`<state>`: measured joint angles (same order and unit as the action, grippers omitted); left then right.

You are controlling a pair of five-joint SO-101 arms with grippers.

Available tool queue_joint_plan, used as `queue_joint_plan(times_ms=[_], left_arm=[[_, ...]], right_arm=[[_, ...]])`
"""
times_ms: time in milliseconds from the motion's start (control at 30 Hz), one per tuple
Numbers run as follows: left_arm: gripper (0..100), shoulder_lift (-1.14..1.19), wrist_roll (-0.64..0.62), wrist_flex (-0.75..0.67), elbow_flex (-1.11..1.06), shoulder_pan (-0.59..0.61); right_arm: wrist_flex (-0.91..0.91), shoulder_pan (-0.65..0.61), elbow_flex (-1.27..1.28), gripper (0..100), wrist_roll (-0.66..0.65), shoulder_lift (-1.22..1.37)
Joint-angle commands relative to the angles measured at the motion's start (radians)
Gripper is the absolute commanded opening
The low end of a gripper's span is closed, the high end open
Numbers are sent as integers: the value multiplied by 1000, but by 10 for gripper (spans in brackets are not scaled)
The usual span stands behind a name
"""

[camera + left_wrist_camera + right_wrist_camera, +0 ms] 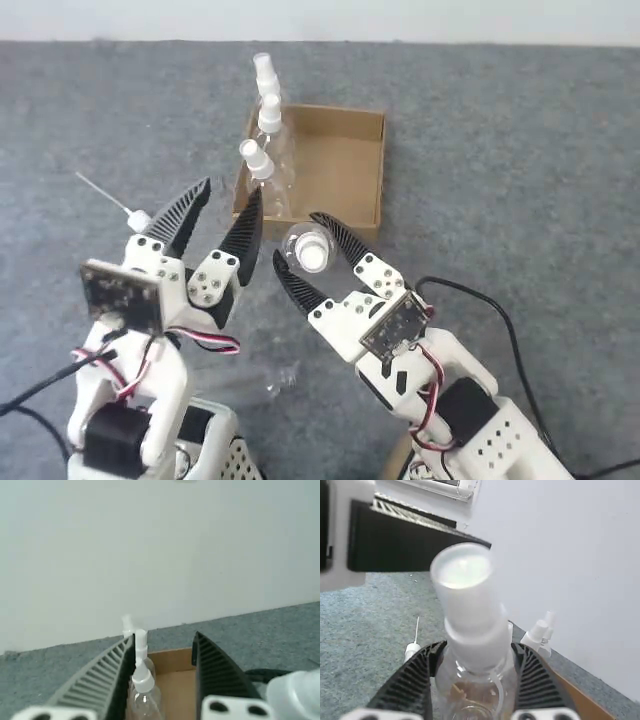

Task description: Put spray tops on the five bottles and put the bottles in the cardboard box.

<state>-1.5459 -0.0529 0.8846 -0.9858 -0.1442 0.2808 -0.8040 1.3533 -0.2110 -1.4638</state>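
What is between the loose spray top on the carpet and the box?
The left pincer, open, sits between the loose spray top and the box in the high view.

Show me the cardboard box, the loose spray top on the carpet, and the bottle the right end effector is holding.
Cardboard box (335, 170), high view, bare part of the floor inside.
Loose spray top (137, 218), high view, its white head.
Held bottle (310, 252), high view, its capped top.

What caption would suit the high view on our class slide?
Right claw holds a capped spray bottle by the cardboard box containing three topped bottles.
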Motion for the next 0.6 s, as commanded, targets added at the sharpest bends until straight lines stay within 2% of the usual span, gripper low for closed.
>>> queue_joint_plan(times_ms=[0,67,233,400,567], left_arm=[[170,-5,-2,64,42,46],[170,-5,-26,68,21,78],[172,-5,-193,6,-59,212],[171,-5,-244,-46,-143,287],[171,-5,-278,-46,-173,315]], right_arm=[[-7,8,-20,33,-2,-24],[-7,8,-21,33,-8,-24],[-7,10,-25,33,-11,-22],[25,27,-55,33,-11,-15],[117,71,-187,33,-3,108]])
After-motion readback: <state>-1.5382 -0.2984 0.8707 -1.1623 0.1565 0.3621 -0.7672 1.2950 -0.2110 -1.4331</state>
